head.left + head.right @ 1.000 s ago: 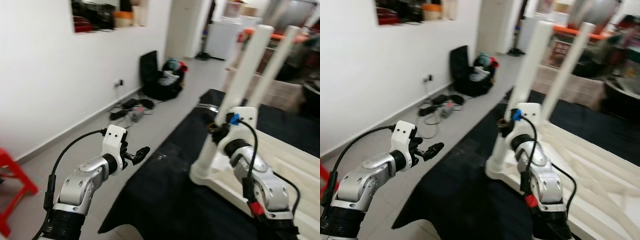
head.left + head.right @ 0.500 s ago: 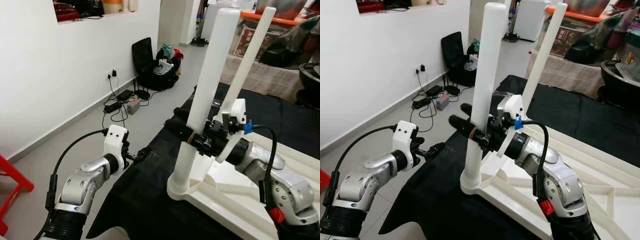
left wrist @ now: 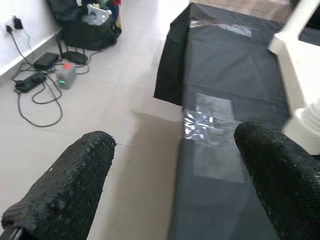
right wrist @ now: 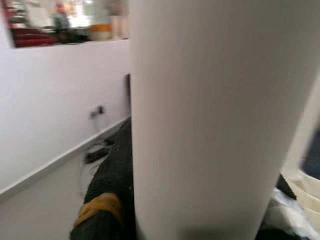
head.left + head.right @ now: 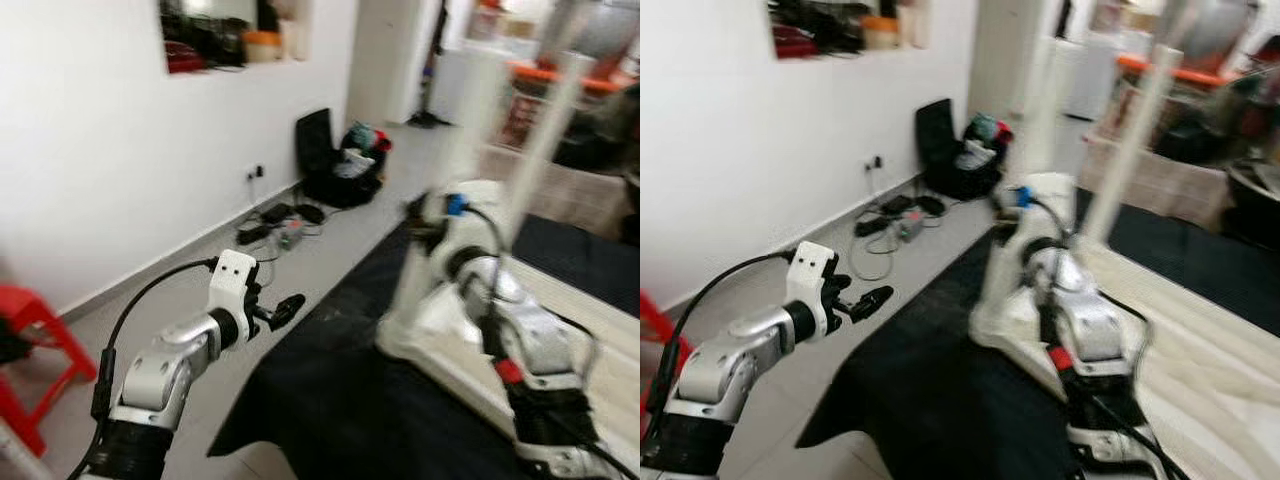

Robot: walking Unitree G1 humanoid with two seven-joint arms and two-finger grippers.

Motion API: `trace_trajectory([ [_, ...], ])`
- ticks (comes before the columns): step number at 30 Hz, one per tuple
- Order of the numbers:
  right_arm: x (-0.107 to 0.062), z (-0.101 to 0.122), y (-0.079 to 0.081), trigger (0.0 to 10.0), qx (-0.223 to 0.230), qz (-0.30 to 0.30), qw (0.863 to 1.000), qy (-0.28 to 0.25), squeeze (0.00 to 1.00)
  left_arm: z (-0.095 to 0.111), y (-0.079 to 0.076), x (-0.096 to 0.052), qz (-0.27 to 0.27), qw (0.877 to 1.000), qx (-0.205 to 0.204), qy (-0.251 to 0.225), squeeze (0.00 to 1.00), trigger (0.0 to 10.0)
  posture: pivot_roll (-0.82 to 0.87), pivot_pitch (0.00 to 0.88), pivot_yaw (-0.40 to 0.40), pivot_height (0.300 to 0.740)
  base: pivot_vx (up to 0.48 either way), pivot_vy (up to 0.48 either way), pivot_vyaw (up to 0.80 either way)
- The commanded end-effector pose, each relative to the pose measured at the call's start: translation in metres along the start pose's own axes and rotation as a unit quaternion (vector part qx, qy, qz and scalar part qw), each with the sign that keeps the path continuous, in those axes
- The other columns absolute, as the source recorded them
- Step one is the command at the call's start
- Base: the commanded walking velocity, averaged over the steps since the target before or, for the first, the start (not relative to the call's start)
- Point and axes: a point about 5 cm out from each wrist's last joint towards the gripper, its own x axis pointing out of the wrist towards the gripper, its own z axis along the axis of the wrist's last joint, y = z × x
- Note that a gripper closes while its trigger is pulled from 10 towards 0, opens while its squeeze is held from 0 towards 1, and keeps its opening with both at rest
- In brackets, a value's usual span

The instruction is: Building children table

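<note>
The white tabletop (image 5: 600, 330) lies upside down on a raised table with a black cover (image 5: 330, 400), and everything here is best placed from it. At its near corner, the one closest to the wall, a white leg (image 5: 425, 250) stands upright in its socket, and a second leg (image 5: 1135, 140) rises at the corner beyond. The right gripper (image 5: 432, 222) is pressed against the near leg; in the right wrist view the leg (image 4: 210, 120) stands hard against a black finger (image 4: 107, 200), which suggests a grasp, but I cannot tell for sure whether the fingers are closed round it. The left gripper (image 5: 280, 308) hovers off the tabletop's wall side, over bare floor beside the cover's edge, its fingers (image 3: 65, 190) spread wide and holding nothing.

The main risk is the leg. If it is not fully seated, a sideways pull from the right arm could lever it out of the socket or tip the light tabletop up off the cover. The head views are blurred, so the robot is probably moving, and a body shift with the arm on the leg would cause exactly that.

Room is good on the wall side of the tabletop: open floor, with cables (image 5: 265, 225) and a black bag (image 5: 335, 165) well beyond it and a red stool (image 5: 35, 350) far out toward the wall. The cover's edge (image 3: 172, 95) hangs above the floor.
</note>
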Motion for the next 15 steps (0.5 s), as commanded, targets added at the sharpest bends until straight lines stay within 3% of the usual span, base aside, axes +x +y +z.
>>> trace_trajectory([
  [1,-0.012,-0.055,0.005,3.1,-0.008,0.006,0.992,0.127,0.00,-0.002,-0.005,0.003,-0.008,1.000,0.001,0.005,0.00,10.0,0.10,0.000,-0.081,0.740,0.000,0.000,0.00],
  [2,-0.012,-0.055,0.005,3.1,-0.008,0.006,0.992,0.127,0.00,-0.002,-0.005,0.003,-0.008,1.000,0.001,0.005,0.00,10.0,0.10,0.000,-0.081,0.740,0.000,0.000,0.00],
  [3,-0.017,-0.053,0.025,10.0,0.009,0.071,0.991,0.116,0.00,-0.002,-0.006,0.004,-0.010,1.000,0.001,0.005,0.00,10.0,0.10,0.000,-0.079,0.740,0.000,0.000,0.00],
  [4,-0.017,-0.053,0.025,10.0,0.009,0.071,0.991,0.116,0.00,-0.002,-0.006,0.004,-0.010,1.000,0.001,0.005,0.00,10.0,0.10,0.000,-0.079,0.740,0.000,0.000,0.00],
  [5,-0.023,-0.043,0.050,10.0,0.043,0.150,0.984,0.082,0.00,0.000,-0.007,0.004,-0.012,1.000,0.002,0.005,0.00,10.0,0.09,0.000,-0.078,0.740,0.000,0.000,0.00],
  [6,-0.023,-0.043,0.050,10.0,0.043,0.150,0.984,0.082,0.00,0.000,-0.007,0.004,-0.012,1.000,0.002,0.005,0.00,10.0,0.09,0.000,-0.078,0.740,0.000,0.000,0.00],
  [7,-0.023,-0.034,0.055,10.0,0.066,0.177,0.980,0.061,1.00,0.000,-0.006,0.004,-0.012,1.000,0.003,0.004,0.00,10.0,0.09,0.000,-0.078,0.740,0.000,0.000,0.00],
  [8,-0.022,-0.029,0.058,10.0,0.082,0.187,0.978,0.049,1.00,0.000,-0.006,0.004,-0.012,1.000,0.003,0.004,0.00,10.0,0.09,0.000,-0.078,0.740,0.000,0.000,0.00],
  [10,-0.024,-0.012,0.065,10.0,0.113,0.257,0.959,0.030,1.00,0.000,-0.005,0.004,-0.012,1.000,0.003,0.003,0.00,10.0,0.10,0.000,-0.083,0.740,0.000,0.000,0.00],
  [11,-0.027,0.000,0.067,10.0,0.113,0.304,0.946,0.008,0.00,0.000,-0.005,0.004,-0.012,1.000,0.002,0.003,0.00,10.0,0.10,0.000,-0.084,0.740,0.000,0.000,0.00],
  [13,-0.034,0.014,0.070,10.0,0.109,0.361,0.926,-0.023,0.00,0.000,-0.004,0.003,-0.013,1.000,0.000,0.003,0.00,10.0,0.10,0.000,-0.086,0.740,0.000,0.000,0.00],
  [14,-0.034,0.014,0.070,10.0,0.109,0.361,0.926,-0.023,0.00,0.000,-0.004,0.003,-0.013,1.000,0.000,0.003,0.00,10.0,0.10,0.000,-0.086,0.740,0.000,0.000,0.00],
  [15,-0.053,0.021,0.072,10.0,0.090,0.468,0.878,-0.048,0.00,0.000,-0.004,0.003,-0.013,1.000,0.001,0.003,0.00,10.0,0.10,0.000,-0.089,0.740,0.000,0.000,0.00],
])
